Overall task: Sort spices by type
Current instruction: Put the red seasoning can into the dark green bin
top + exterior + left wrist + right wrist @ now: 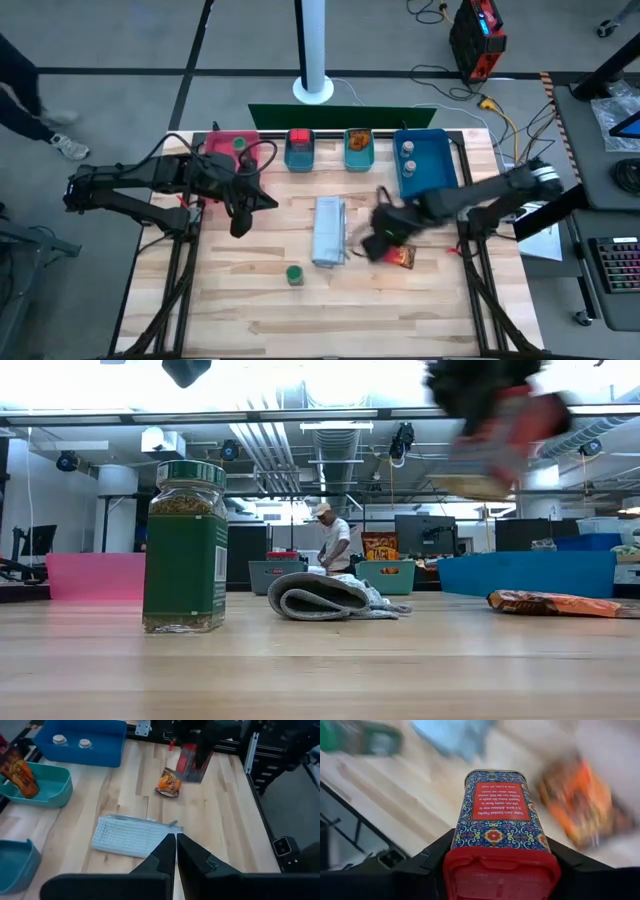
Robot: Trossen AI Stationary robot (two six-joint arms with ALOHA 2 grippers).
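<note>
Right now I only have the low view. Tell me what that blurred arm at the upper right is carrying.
Observer: The right pincer is shut on a red-lidded paprika tin with blue patterned sides.
Operator: Report what the blue tray holds.
Observer: The blue tray holds two pale-lidded jars, standing side by side.
Operator: Give me the left pincer's state.
Observer: The left pincer is shut and empty, hanging over bare wood beside the folded cloth.
</note>
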